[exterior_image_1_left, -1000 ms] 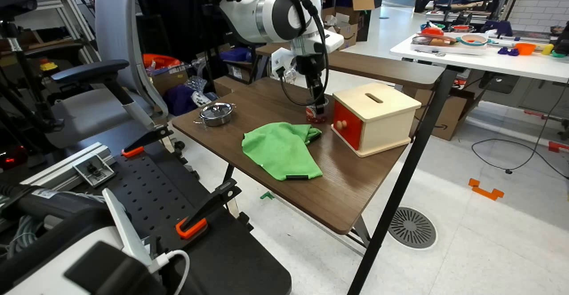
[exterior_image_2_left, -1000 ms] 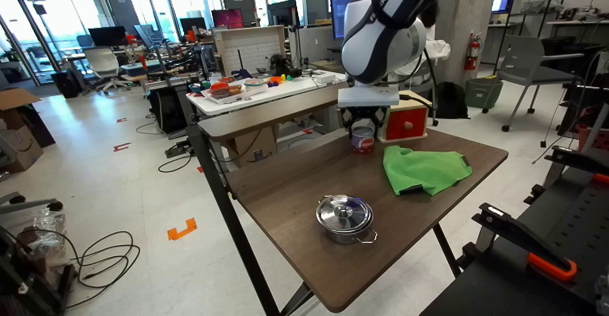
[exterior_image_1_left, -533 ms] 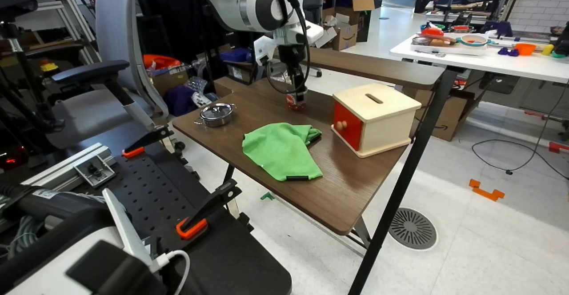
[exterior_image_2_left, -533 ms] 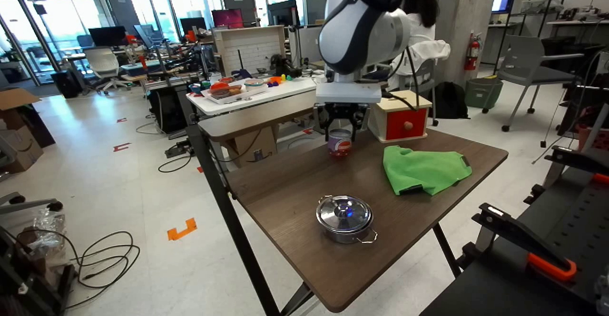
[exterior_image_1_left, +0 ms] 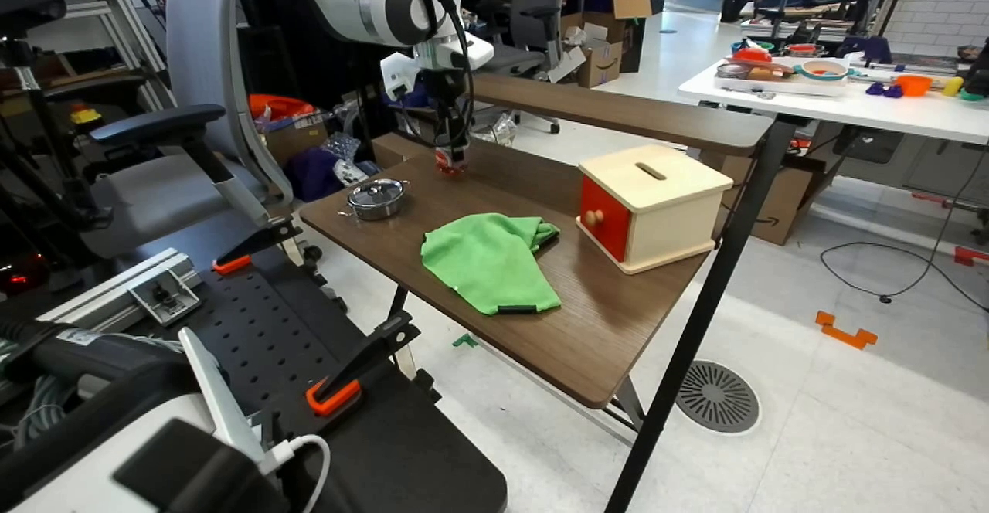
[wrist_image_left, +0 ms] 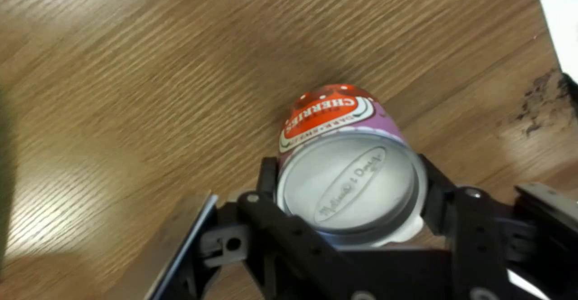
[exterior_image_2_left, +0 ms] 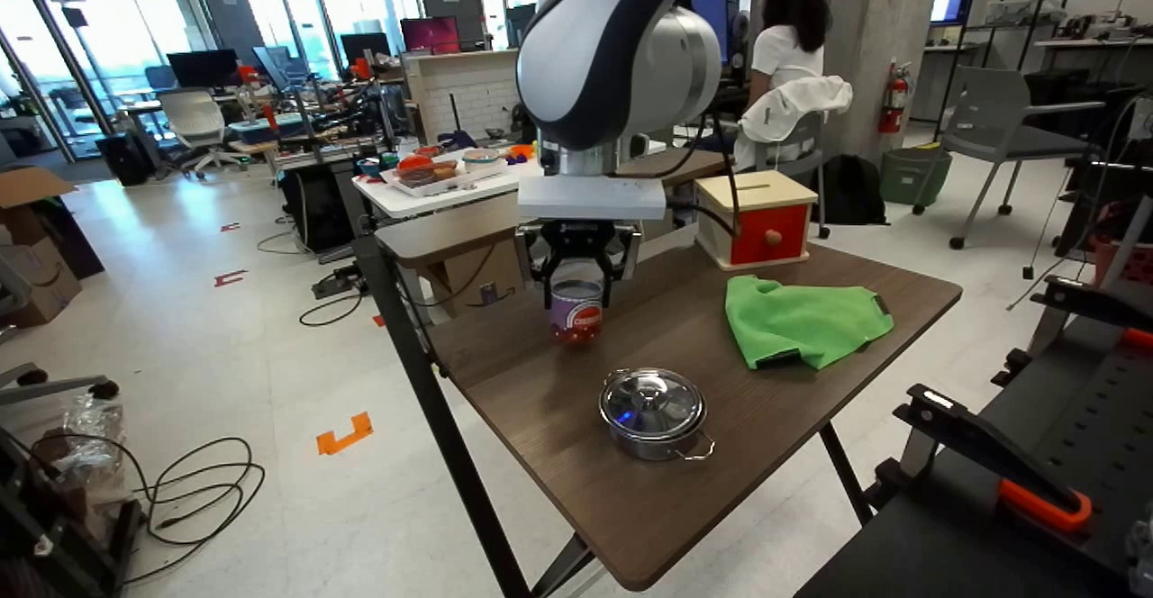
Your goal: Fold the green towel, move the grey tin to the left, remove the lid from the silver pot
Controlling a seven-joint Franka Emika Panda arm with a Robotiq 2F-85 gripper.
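The tin (exterior_image_2_left: 576, 317) has a purple and red cherries label and a grey metal lid, seen from above in the wrist view (wrist_image_left: 347, 187). My gripper (exterior_image_2_left: 576, 297) is shut on it, one finger on each side of its rim. Whether its base touches the table is hard to tell. The silver pot (exterior_image_2_left: 653, 413) stands near the table's end with its lid on, nearer the camera than the tin; it also shows in an exterior view (exterior_image_1_left: 376, 199). The green towel (exterior_image_1_left: 491, 262) lies partly folded and uneven, black strips on its edges, on the table.
A wooden box (exterior_image_1_left: 653, 204) with a red door stands at the table's far end, behind the towel. The brown table (exterior_image_2_left: 504, 373) has a raised shelf (exterior_image_1_left: 618, 115) along one long side. A black pegboard cart (exterior_image_1_left: 270, 343) stands beside the table.
My gripper has carried the tin away from the wooden box along the table, toward the pot's end. The towel, pot and box have not moved.
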